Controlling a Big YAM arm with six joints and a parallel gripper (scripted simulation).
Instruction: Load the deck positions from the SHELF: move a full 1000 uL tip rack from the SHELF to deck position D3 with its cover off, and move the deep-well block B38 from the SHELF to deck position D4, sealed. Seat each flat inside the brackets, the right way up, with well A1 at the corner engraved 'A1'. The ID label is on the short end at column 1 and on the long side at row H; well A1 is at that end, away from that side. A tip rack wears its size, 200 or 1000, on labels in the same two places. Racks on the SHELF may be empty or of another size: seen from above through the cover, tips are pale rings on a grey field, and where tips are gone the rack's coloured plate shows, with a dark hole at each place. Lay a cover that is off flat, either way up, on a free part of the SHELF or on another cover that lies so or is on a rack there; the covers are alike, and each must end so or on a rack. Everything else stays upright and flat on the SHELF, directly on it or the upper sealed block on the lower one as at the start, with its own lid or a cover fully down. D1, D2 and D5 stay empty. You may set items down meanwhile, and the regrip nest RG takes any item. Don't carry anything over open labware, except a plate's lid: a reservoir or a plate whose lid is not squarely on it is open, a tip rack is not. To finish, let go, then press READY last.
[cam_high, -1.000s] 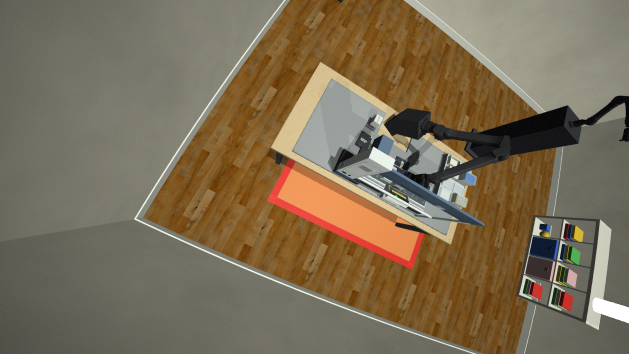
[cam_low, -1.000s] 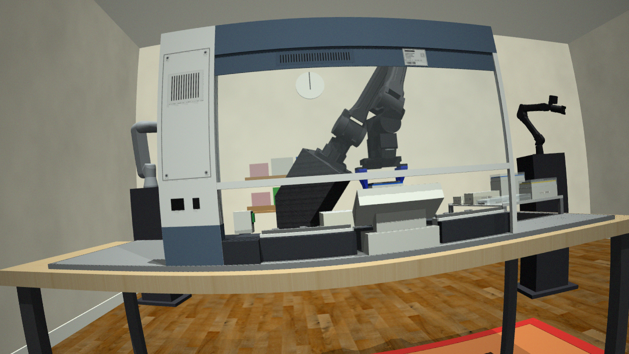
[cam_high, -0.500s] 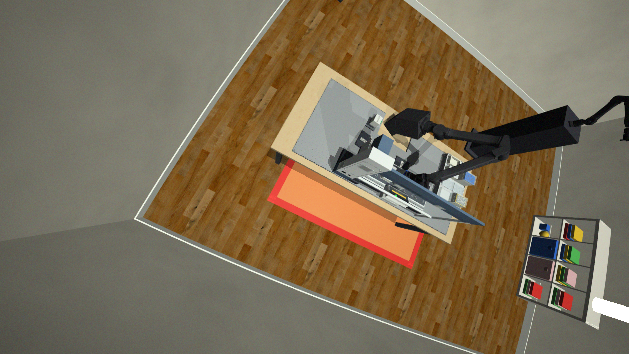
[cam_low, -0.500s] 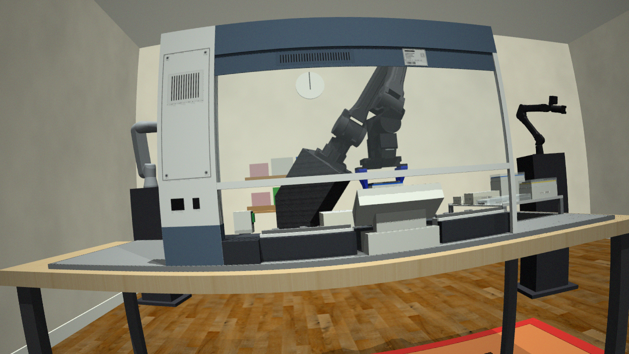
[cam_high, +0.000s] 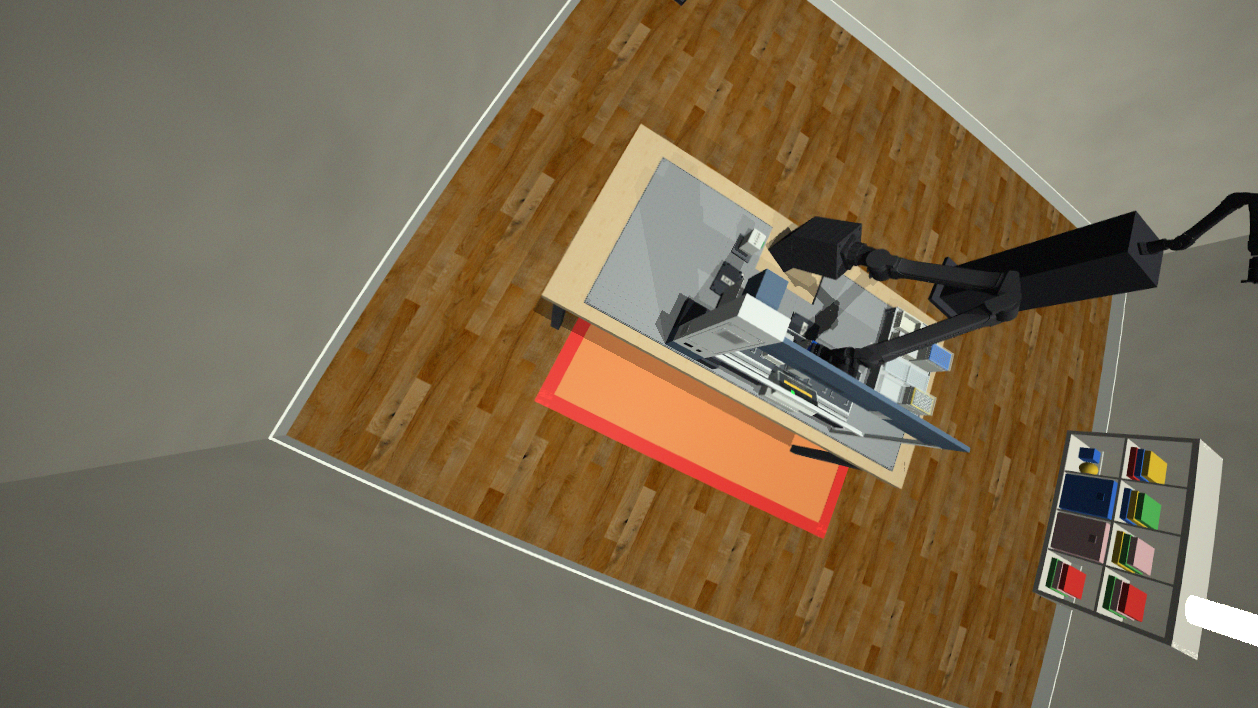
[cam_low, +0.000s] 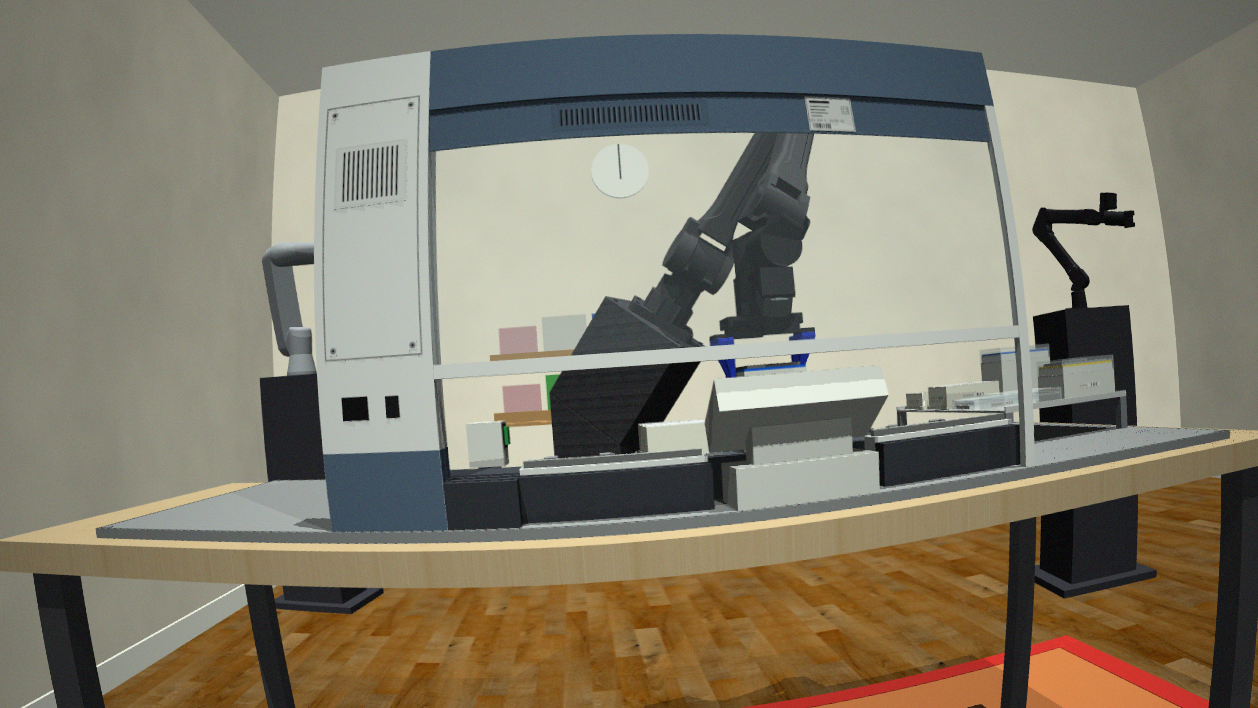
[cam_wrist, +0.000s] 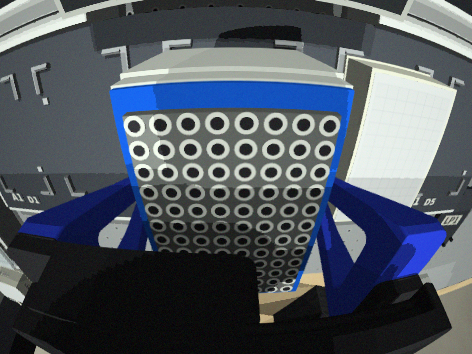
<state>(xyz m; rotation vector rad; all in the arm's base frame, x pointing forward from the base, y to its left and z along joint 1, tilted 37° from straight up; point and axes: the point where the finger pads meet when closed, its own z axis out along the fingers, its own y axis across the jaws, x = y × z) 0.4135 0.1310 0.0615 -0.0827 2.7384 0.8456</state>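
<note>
My gripper (cam_wrist: 232, 178) (cam_low: 763, 345) (cam_high: 815, 338) is shut on a blue tip rack (cam_wrist: 230, 168) and grips it across its long sides. The rack has no cover. Its grey field is full of pale tip rings. It hangs over the dark deck (cam_wrist: 60, 141) between corner brackets, just in front of the display; whether it touches the deck I cannot tell. In the exterior view the rack is mostly hidden behind the white instrument housing (cam_low: 796, 405). A white block with a sealed, gridded top (cam_wrist: 400, 135) stands on the deck just right of the rack.
The shelf (cam_low: 1058, 404) at the right end of the table carries several racks and blocks (cam_low: 1069, 376). The enclosure frame (cam_low: 704, 74) spans the deck.
</note>
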